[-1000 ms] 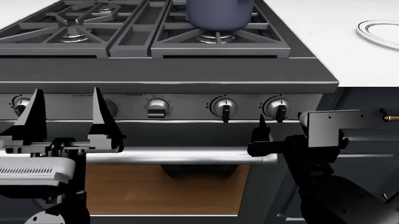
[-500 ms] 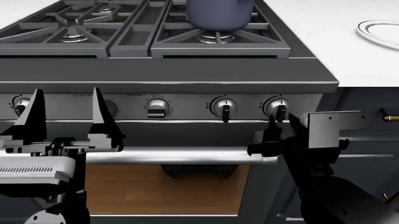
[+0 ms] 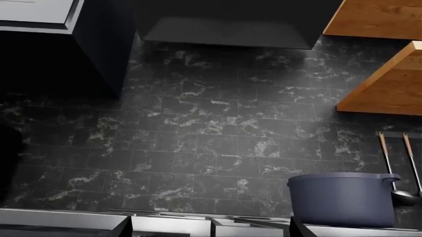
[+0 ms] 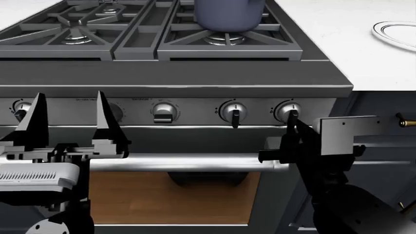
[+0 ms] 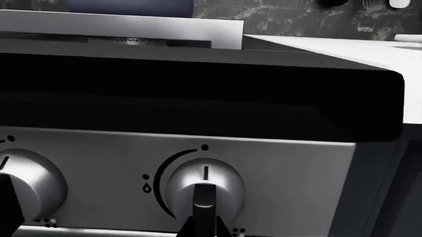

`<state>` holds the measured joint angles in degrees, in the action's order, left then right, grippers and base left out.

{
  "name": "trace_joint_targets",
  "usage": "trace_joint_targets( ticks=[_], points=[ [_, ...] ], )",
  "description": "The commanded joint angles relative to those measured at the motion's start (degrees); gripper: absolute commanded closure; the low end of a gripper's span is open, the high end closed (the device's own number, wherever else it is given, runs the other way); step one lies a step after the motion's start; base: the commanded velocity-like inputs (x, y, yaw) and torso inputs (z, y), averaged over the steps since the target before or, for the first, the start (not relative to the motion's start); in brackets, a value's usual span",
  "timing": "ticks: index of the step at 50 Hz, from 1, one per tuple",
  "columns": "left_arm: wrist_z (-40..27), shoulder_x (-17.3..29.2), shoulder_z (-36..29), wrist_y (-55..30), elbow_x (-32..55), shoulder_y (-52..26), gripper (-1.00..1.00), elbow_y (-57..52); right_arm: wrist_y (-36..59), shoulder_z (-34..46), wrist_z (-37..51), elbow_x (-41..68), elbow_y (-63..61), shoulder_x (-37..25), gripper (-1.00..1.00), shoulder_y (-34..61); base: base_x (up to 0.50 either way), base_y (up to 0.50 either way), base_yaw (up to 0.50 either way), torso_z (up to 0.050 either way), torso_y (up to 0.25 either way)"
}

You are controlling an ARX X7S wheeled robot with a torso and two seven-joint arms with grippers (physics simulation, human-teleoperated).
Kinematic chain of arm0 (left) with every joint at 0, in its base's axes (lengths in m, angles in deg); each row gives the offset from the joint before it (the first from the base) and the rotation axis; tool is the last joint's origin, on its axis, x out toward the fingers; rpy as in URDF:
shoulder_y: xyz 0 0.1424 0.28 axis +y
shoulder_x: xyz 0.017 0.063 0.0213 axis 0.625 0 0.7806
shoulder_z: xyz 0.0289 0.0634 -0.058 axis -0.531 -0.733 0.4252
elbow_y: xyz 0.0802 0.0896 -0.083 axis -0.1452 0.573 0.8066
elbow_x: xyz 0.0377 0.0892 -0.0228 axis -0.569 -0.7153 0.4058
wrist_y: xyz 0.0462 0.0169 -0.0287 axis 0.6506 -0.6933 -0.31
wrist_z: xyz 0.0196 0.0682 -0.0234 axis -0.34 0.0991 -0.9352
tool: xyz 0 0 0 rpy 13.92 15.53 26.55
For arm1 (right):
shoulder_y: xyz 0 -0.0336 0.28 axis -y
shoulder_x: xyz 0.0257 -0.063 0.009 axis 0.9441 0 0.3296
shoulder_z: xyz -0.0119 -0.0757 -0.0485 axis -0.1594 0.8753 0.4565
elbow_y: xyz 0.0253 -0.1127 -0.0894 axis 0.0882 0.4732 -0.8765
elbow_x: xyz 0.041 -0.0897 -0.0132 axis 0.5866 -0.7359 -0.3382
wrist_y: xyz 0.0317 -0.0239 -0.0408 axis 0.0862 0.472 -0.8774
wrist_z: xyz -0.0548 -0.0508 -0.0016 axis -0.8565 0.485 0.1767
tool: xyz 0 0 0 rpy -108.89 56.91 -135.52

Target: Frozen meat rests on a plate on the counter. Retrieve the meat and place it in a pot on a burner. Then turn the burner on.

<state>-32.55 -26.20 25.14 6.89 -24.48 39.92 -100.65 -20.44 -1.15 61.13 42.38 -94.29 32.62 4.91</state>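
The pot (image 4: 229,13) looks matt blue-grey enamel, smooth. Grates (image 4: 78,29) at its nine o'clock appear smooth grey metal. The knobs (image 5: 203,185) shine like brushed metal on a satin steel panel (image 4: 195,113). The counter (image 4: 331,34) at three o'clock is smooth, polished marble; the plate (image 4: 395,34) glossy white.

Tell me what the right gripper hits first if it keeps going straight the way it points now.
Most likely the rightmost stove knob. The right gripper points at the control panel, its fingertip already just below that knob's handle. How much gap remains is unclear.
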Motion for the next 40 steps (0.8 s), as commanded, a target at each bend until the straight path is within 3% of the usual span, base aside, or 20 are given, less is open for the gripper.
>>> trace_joint_targets(
  ticks=[1,40],
  points=[
    [-0.10,0.09,-0.12,0.10,0.01,0.00,-1.00,0.10,-0.43,0.77,-0.70,0.46,0.14,-0.21,1.00,0.19,0.00,0.00,0.00,0.000,0.000],
    [-0.13,0.26,-0.62,0.45,0.47,-0.30,-1.00,1.18,8.38,10.10,-1.87,-3.01,-4.54,-6.16,1.00,8.19,0.00,0.00,0.00,0.000,0.000]
  ],
)
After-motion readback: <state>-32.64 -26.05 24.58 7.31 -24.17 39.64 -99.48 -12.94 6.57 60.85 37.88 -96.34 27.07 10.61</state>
